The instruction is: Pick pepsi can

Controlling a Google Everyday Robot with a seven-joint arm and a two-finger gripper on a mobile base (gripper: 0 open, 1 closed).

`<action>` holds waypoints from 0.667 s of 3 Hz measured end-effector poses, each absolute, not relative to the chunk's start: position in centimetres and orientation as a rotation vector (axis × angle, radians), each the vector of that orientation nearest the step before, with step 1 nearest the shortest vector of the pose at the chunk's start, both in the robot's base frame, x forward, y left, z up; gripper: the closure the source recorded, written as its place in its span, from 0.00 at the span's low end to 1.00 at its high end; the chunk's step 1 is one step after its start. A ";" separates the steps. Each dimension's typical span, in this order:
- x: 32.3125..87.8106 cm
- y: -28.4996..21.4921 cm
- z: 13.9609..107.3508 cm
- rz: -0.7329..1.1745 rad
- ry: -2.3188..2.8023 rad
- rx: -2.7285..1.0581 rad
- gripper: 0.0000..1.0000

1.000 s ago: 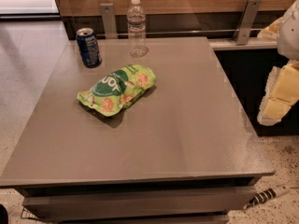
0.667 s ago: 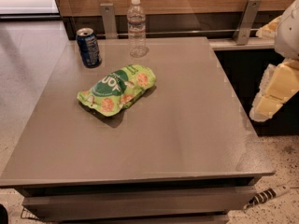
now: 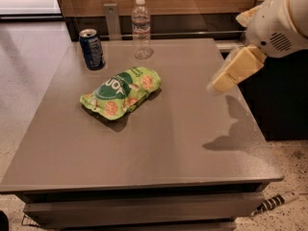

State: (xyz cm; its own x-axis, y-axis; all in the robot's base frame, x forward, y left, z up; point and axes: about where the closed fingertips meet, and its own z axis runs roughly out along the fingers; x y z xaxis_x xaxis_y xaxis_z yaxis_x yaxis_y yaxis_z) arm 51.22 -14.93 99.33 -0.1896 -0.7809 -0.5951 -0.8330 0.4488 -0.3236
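Observation:
The pepsi can (image 3: 92, 49), dark blue with a silver top, stands upright near the far left corner of the grey table (image 3: 159, 143). My gripper (image 3: 222, 79) hangs above the table's right side, far to the right of the can, at the end of the white arm coming in from the upper right. It holds nothing.
A green snack bag (image 3: 122, 93) lies on the table between the can and the gripper. A clear water bottle (image 3: 141, 28) stands at the far edge, right of the can. A wooden wall with metal brackets runs behind the table. A cable lies on the floor at the lower right.
The arm has swung left, bringing the gripper from beyond the table's right edge to above its right side. The can, bag and bottle have not moved.

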 end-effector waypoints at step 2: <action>54.8 -7.6 98.6 0.300 1.829 -1.111 0.00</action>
State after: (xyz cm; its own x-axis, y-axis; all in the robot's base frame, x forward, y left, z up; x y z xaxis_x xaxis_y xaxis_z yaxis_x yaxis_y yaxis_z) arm 54.81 -7.64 98.59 -0.1448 -0.5622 -0.8142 -0.7925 0.5586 -0.2447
